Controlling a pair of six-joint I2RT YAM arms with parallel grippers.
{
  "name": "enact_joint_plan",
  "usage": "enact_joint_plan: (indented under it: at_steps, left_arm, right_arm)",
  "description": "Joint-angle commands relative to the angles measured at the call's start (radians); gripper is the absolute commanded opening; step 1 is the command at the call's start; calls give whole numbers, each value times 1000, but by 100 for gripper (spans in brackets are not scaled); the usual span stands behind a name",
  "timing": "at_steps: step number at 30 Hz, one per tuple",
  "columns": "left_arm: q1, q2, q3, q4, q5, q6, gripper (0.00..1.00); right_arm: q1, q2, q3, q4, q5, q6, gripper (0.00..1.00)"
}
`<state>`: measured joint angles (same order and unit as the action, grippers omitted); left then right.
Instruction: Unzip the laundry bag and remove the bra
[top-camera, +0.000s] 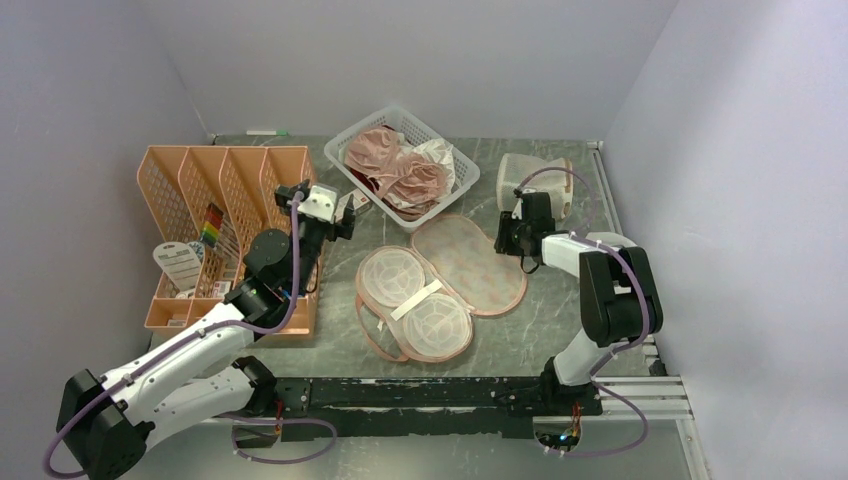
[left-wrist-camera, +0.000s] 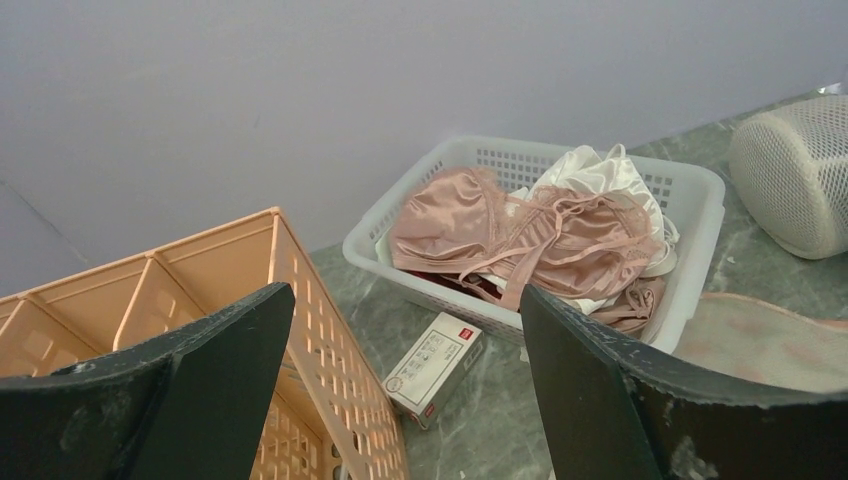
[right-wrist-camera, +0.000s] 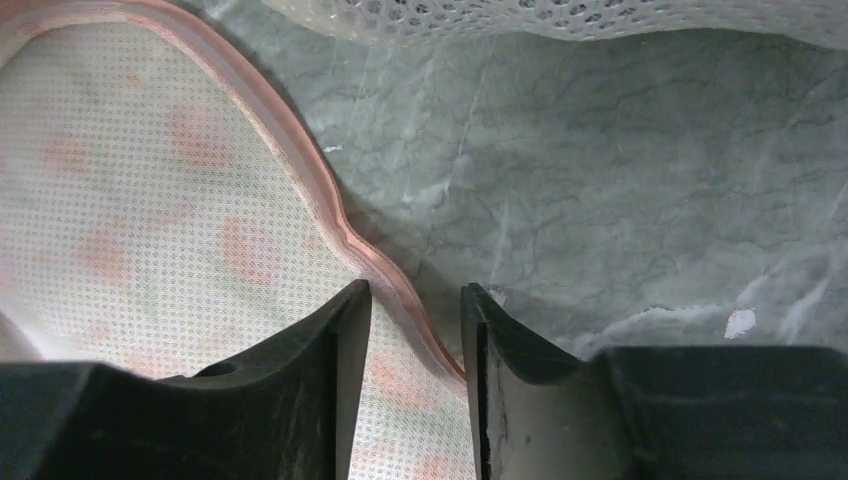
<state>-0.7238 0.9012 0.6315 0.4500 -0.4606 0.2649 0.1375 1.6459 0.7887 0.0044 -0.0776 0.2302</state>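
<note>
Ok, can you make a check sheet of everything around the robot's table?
Surface: grey marbled table, a few white specks.
Job's things: laundry bag unzipped and lying open flat; bra on top of the pile in the white basket.
Clutter: peach organizer, white mesh cylinder, small box.
Grippers: left gripper wide open, empty, in the air; right gripper slightly open, astride the bag's pink edging.
Cables: purple cables running along both arms.
Surroundings: plain grey walls.
</note>
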Motion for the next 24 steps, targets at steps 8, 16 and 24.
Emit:
enact_joint_plan:
  at_steps: [8,16,24]
  left_arm:
    - [-5,41,55,-32,66,-43,91]
    - [-6,26,38,4,66,-29,92]
    - [-5,18,30,12,55,-12,92]
  right_arm:
    - [-13,-130,-6,-40,-96,5,0]
    - [70,-420,-47,-203,-35,34,0]
    - [438,-476,23,-281,46,68,0]
